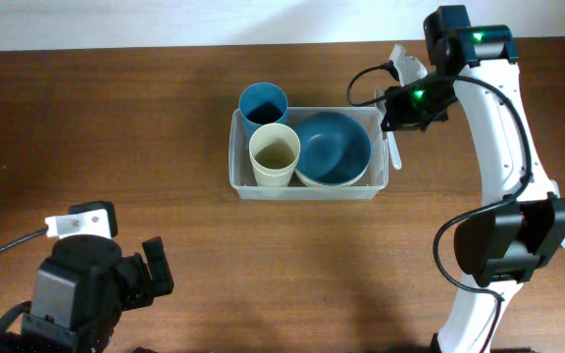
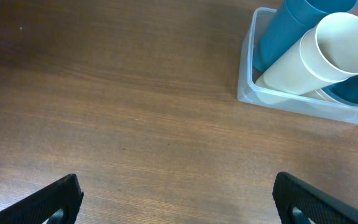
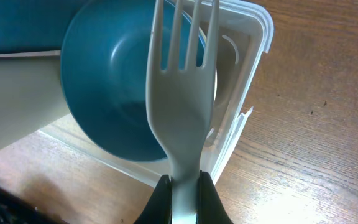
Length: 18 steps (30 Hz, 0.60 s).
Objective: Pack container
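A brown wood-grain table (image 1: 165, 147) fills nearly every view, and a pale strip of wall (image 1: 165, 20) runs along its far edge in the overhead view. The wood is matte, with fine streaks and a few small dark specks.

The right gripper (image 3: 184, 193) is clamped on the neck of a pale plastic fork (image 3: 182, 93), its jaws pressed against either side of the handle. The fork's tines point away from the wrist, over the right end of the container (image 1: 307, 191). Whether the fork touches anything below it cannot be told.

The container is a clear rectangular bin sitting on the far middle of the table with its long side facing the robot. A blue bowl (image 1: 333, 147) fills its right half, nested in a cream bowl (image 1: 332, 182) of which only the rim shows. In the left half stand two cups. The cream cup (image 1: 274, 155) is at the front, just beside the bowls. The blue cup (image 1: 263, 103) is behind it in the far left corner, rising past the rim. Both cups are open side up and look empty.

Well apart from all this, at the near left corner of the table, the left gripper (image 2: 179, 202) hangs over bare wood. Its dark fingers are spread wide with nothing between them.
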Tool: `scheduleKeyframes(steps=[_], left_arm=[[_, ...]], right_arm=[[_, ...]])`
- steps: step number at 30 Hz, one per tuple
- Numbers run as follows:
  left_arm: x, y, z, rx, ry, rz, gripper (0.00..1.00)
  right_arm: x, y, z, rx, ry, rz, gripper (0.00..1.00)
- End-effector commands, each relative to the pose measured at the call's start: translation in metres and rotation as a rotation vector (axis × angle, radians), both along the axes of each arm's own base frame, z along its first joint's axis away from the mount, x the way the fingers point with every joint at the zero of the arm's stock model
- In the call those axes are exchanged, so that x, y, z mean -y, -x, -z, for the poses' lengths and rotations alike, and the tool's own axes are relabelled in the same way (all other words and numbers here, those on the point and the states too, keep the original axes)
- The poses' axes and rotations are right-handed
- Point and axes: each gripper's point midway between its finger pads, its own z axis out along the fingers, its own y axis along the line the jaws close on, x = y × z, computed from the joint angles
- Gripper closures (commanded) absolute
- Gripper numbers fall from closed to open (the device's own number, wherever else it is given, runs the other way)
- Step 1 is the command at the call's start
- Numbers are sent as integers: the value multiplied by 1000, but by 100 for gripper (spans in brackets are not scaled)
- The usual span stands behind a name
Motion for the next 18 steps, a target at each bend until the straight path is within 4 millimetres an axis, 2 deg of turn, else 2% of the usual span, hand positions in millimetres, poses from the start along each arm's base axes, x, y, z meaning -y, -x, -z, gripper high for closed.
scheduleKeyframes(steps=[1,13,18], left_arm=[[-2,0,1,2,-2,-16,0],[-2,0,1,2,-2,-16,0],[-2,0,1,2,-2,-16,0]], right_arm=[[0,-9,-10,53,-12,11,96],[4,-25,-4,70,2,109,96],[4,-25,7,38,4,112,96]])
